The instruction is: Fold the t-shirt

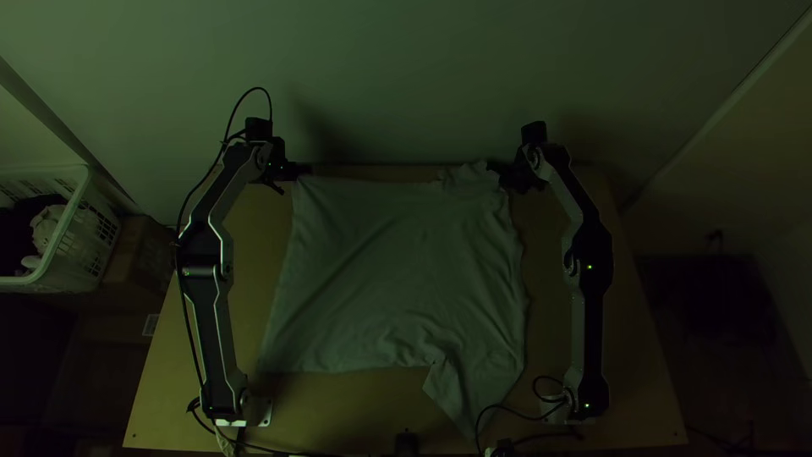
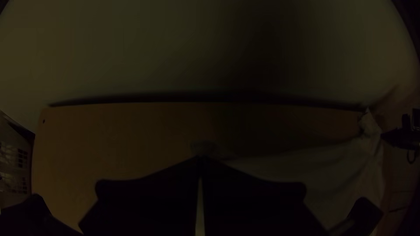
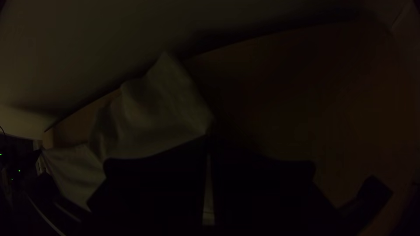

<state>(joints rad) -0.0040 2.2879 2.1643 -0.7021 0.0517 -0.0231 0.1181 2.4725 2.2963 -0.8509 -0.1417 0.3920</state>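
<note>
T-shirt (image 1: 397, 271) is lying mostly spread on table (image 1: 639, 372), likely handling light, soft, limp. My left gripper (image 1: 298, 170) is pinching its far left corner, my right gripper (image 1: 499, 172) its far right edge; both grips are suiting folding.

The pale t-shirt (image 1: 397, 271) lies spread and wrinkled mid-table. A flap juts near at right; its far-right corner is bunched.

Pale wall (image 1: 406, 76); white basket (image 1: 80, 211)
</note>
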